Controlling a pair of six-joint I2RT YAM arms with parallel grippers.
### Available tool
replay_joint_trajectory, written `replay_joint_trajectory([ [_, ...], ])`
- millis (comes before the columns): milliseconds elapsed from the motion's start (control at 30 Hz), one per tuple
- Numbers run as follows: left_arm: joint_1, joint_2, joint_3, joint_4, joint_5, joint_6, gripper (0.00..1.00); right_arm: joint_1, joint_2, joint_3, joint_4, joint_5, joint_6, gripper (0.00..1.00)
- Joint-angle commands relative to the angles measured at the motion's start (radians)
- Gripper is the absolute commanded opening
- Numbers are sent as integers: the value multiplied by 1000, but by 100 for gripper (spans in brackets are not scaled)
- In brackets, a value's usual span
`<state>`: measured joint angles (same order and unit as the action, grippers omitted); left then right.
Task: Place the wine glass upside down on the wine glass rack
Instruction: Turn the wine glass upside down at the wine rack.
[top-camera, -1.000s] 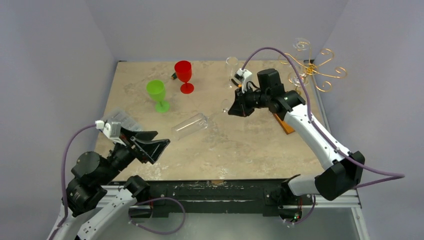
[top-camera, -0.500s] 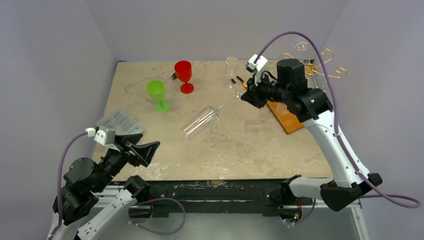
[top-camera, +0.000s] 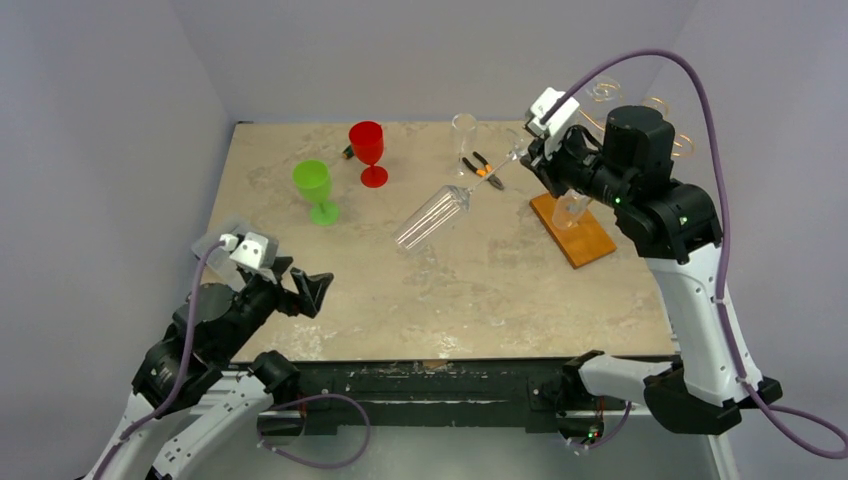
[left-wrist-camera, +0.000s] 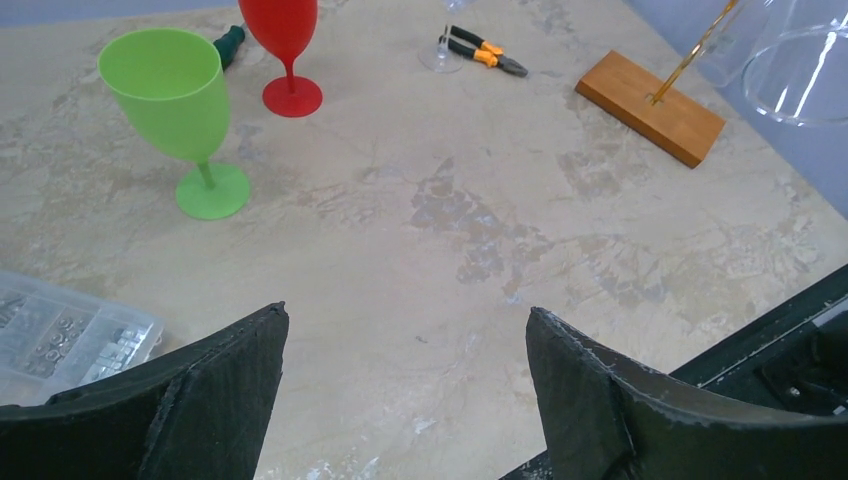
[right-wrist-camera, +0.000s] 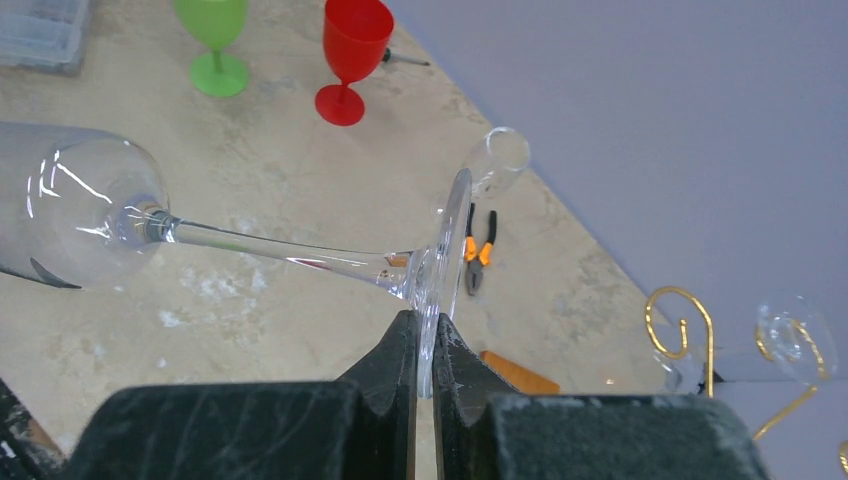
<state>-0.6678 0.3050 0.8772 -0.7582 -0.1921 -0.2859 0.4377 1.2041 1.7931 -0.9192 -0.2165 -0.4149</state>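
At the near edge of the marbled beige table (left-wrist-camera: 420, 230), the left gripper (left-wrist-camera: 405, 312) holds nothing, its two black wedge-shaped fingers spread wide. Just left of its left finger lies one clear plastic compartment box (left-wrist-camera: 60, 335) of small metal parts. Ahead and to its left stand two smooth plastic goblets: a green goblet (left-wrist-camera: 165, 90) and, beyond it, a red goblet (left-wrist-camera: 285, 30). Farther out, the right gripper (right-wrist-camera: 422, 325) is pinched tight on the round foot of the clear wine glass (top-camera: 432, 215), which hangs tilted in the air, bowl off to that gripper's left. Beyond its fingers lie one pair of orange-handled pliers (right-wrist-camera: 488, 250) and one upright clear glass (right-wrist-camera: 500, 155). To its right stands the wine glass rack (top-camera: 572, 232), curled gold wire on a flat rectangular wooden base, with another clear glass (right-wrist-camera: 795, 340) at an upper curl.
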Motion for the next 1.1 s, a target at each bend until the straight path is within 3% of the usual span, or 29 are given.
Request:
replay_joint_trajectory([
  [0, 3, 43, -34, 81, -22, 72, 86, -9, -7, 83, 52, 100, -65, 0],
  [633, 32, 63, -86, 104, 47, 99, 86, -75, 53, 162, 206, 463, -230, 0],
  [1067, 81, 58, -92, 108, 147, 96, 86, -217, 188, 305, 278, 558, -204, 0],
])
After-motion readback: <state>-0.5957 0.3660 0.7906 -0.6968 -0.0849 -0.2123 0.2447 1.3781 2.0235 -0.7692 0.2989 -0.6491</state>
